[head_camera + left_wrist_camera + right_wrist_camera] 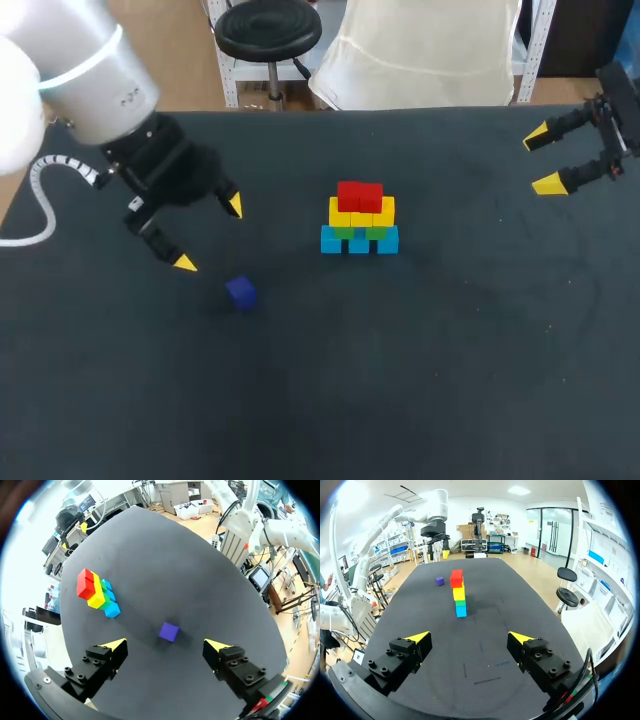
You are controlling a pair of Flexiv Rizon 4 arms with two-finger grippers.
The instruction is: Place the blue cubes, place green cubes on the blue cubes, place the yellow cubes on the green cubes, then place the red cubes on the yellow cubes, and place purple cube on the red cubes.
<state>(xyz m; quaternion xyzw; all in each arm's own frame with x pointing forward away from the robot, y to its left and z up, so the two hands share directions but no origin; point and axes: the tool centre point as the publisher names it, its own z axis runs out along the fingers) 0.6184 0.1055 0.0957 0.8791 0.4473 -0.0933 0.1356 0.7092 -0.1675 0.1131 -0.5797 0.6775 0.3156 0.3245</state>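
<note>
A stacked wall of cubes (pixel 360 220) stands mid-table: blue at the base, green on those, yellow above, red on top. It also shows as the stack (pixel 96 593) and the stack (pixel 458 592) in the wrist views. A lone purple cube (pixel 241 291) lies on the black table, left of and nearer than the stack. My left gripper (pixel 209 234) hovers open just left of and above it; the purple cube (pixel 169 631) sits ahead of its spread fingers. My right gripper (pixel 545 158) hangs open at the far right, empty; the purple cube (pixel 439 581) lies far ahead of it.
The black table (pixel 450 360) carries nothing else. My left arm (pixel 90 90) comes in over the table's far left corner.
</note>
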